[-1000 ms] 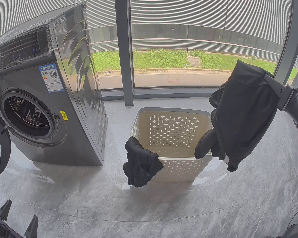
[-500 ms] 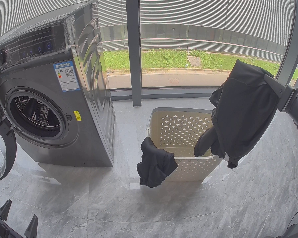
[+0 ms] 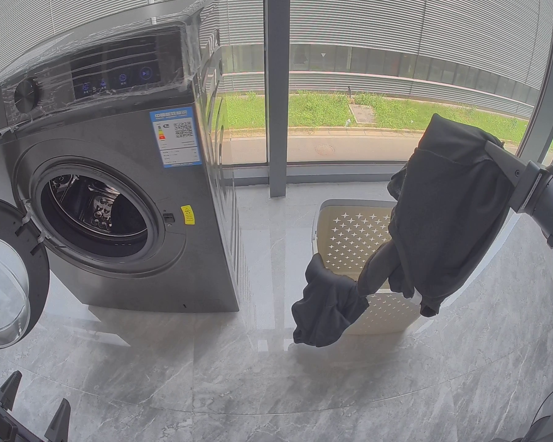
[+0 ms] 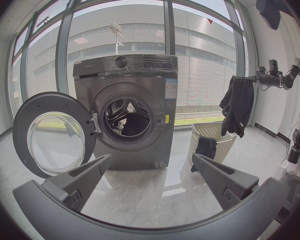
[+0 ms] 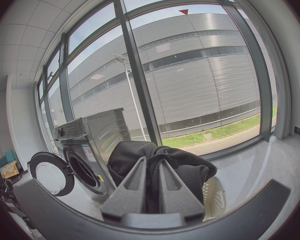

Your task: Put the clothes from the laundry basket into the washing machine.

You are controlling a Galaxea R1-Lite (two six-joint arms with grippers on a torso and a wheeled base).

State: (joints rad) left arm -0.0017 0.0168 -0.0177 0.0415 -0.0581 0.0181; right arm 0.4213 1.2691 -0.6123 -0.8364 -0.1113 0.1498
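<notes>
A grey washing machine [image 3: 123,155] stands on the left with its round door [image 3: 9,274] swung open and a dark drum [image 4: 126,119]. A cream laundry basket [image 3: 356,234] sits on the floor to its right, with a black garment [image 3: 325,305] draped over its front rim. My right gripper [image 5: 152,174] is shut on another black garment [image 3: 448,216], which hangs high above the basket's right side. My left gripper [image 4: 150,165] is open and empty, held well above the floor, back from the front of the machine [image 4: 130,107].
Floor-to-ceiling windows with a dark pillar [image 3: 276,81] stand behind the machine and basket. The grey marble floor [image 3: 227,376] spreads out in front. The open door juts out toward the lower left.
The head view has swung left, so machine and basket sit further right in it. The right gripper still holds the hanging black garment at the same height; the left gripper is unchanged.
</notes>
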